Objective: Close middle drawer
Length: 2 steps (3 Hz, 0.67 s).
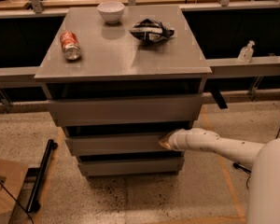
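The gripper (164,141) is seen low down at the front of a grey cabinet (126,62). It is held at the end of a white arm (219,146) that reaches in from the right. The tip of the gripper is touching the front of the middle drawer (112,144), near the right end of it. How wide the gripper is cannot be made out, and nothing is seen held in it.

The middle drawer stretches away to the left of the gripper. Its front is low, flat and grey. A dark gap is seen just above this front. Whether the drawer is pushed all the way in cannot be told.

Just above the gripper, a taller grey drawer front (126,109) is found. Just below the gripper, the bottom drawer (130,165) is seen.

Three things are placed on the cabinet top, high above the gripper. A red can (70,45) is lying on its side, far up and to the left. A white bowl (110,10) is standing at the back, up and to the left. A crumpled snack bag (151,30) is lying almost straight above the gripper.

Up and to the right of the gripper, a small clear bottle (246,52) is standing on a ledge. Down and far to the left, a black bar (41,176) and a brown box (4,188) are lying on the speckled floor (144,199).
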Available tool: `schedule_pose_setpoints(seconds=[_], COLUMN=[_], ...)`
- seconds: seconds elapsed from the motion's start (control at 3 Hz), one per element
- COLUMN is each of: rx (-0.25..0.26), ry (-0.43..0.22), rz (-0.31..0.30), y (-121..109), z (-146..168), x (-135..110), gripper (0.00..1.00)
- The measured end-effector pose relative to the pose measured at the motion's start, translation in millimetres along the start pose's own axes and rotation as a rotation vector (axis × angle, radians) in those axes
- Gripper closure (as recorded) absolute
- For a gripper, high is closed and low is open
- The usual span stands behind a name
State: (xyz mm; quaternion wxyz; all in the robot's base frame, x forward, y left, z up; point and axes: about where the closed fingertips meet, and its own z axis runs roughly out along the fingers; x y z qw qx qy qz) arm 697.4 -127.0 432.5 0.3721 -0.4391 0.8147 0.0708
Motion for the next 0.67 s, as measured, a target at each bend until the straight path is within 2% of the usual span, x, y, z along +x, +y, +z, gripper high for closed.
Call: schedule_pose_setpoints(seconds=[0.33, 0.67], rx=[0.000, 0.000], ry=[0.000, 0.000], rz=[0.000, 0.000], y=[0.2, 0.3], z=[-0.1, -0.1], x=[0.1, 0.1], gripper=[0.97, 0.75])
